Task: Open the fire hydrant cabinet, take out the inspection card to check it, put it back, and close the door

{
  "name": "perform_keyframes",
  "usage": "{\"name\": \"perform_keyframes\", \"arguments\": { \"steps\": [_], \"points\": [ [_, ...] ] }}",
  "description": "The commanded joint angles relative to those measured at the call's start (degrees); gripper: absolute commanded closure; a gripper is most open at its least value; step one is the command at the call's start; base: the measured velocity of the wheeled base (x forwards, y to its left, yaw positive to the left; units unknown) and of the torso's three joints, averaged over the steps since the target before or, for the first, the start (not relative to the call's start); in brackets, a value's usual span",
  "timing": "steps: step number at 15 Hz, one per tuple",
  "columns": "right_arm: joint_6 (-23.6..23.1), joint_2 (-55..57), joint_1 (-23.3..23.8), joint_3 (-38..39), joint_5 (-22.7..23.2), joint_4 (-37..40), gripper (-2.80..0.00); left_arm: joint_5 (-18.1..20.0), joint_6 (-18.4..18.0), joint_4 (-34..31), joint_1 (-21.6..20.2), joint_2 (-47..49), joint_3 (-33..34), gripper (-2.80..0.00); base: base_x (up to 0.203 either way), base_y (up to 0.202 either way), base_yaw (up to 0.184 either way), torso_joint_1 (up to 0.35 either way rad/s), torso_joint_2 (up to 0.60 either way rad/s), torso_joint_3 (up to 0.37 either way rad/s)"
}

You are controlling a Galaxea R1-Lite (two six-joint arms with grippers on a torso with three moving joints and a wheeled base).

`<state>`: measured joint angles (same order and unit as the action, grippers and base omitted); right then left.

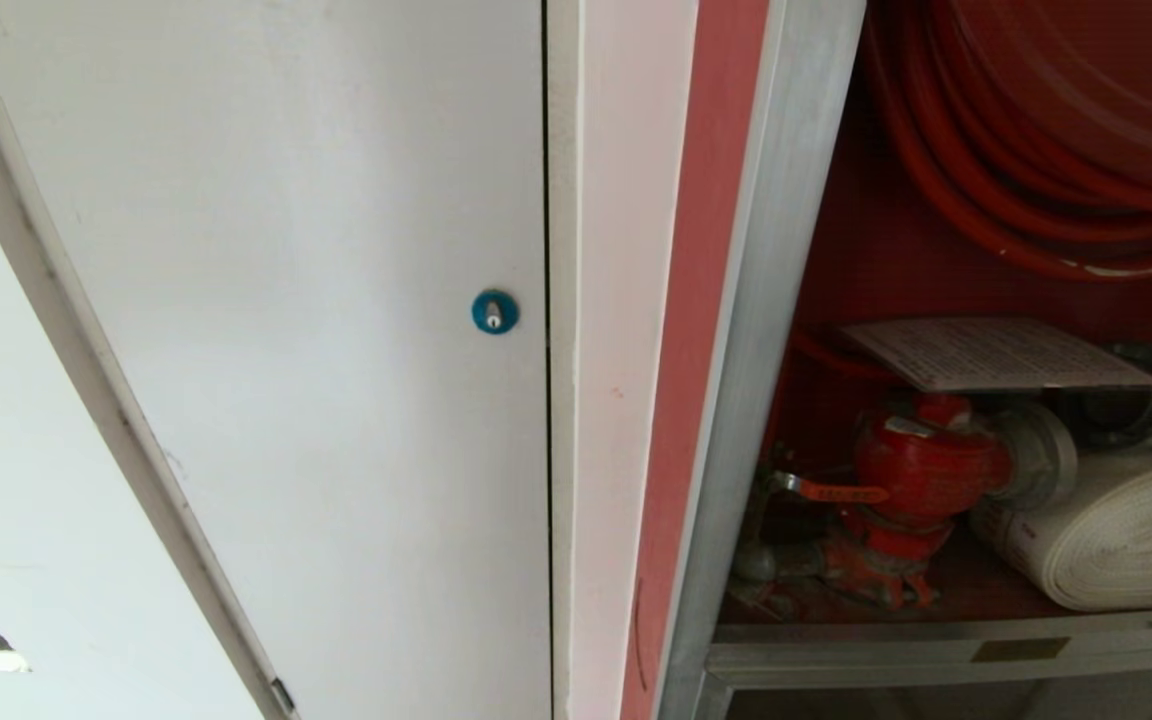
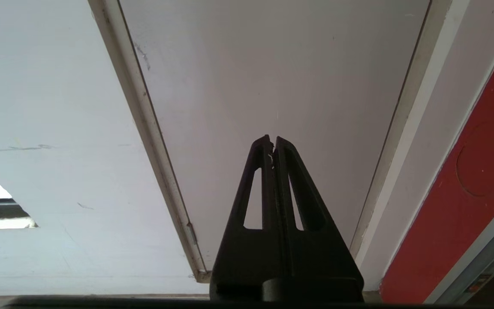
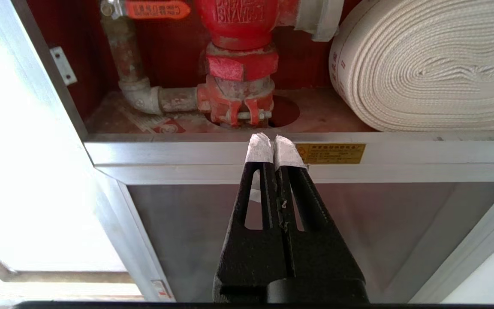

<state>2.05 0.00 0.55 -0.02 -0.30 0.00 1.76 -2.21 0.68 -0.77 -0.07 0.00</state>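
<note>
right now the right gripper (image 3: 273, 143) has its two fingers pressed tight together, and it holds nothing. white tape is wrapped on its fingertips (image 3: 259, 148). it points at the silver bar along the bottom of the open part of the fire cabinet (image 3: 212, 154). a small yellow label (image 3: 330, 153) sits on that bar, just beside the tips. under the bar is a dark glass panel (image 3: 195, 231) in a silver frame.

past the bar, inside the red box, stands a red valve (image 3: 238, 56) on a rusty pipe (image 3: 144, 92). an orange handle (image 3: 157, 8) sticks out near its top. a fat roll of white hose (image 3: 431, 64) lies next to the valve on the cabinet floor.

from the head view, the card (image 1: 996, 355) lies flat inside the cabinet. it is white with rows of tiny black print, and it rests on top of the valve (image 1: 921, 465) and the metal fittings by the hose roll (image 1: 1116, 530). above it hang loops of red hose (image 1: 996, 180). no cabinet door can be seen in any view; the front of this part is open.

the left gripper (image 2: 272, 139) is shut tight too, with nothing in it. it points at a plain white door (image 2: 272, 77). that white door (image 1: 286, 300) has a little round blue lock (image 1: 494, 311) and stands just left of the cabinet's silver frame (image 1: 766, 300).
</note>
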Motion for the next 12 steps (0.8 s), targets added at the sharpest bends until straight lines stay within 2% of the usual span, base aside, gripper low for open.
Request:
{"name": "perform_keyframes", "arguments": {
  "steps": [1,12],
  "points": [
    [0.4,-0.02,-0.02,0.11,-0.11,-0.09,0.0,0.0,0.01,0.02,-0.02,0.04,0.35,0.0,0.0,0.0,0.0,0.0,0.0,0.0],
    [0.49,-0.09,-0.02,0.02,-0.13,-0.09,0.0,0.0,0.01,0.02,-0.02,-0.01,0.35,0.0,0.0,0.0,0.0,0.0,0.0,0.0]
  ]
}}
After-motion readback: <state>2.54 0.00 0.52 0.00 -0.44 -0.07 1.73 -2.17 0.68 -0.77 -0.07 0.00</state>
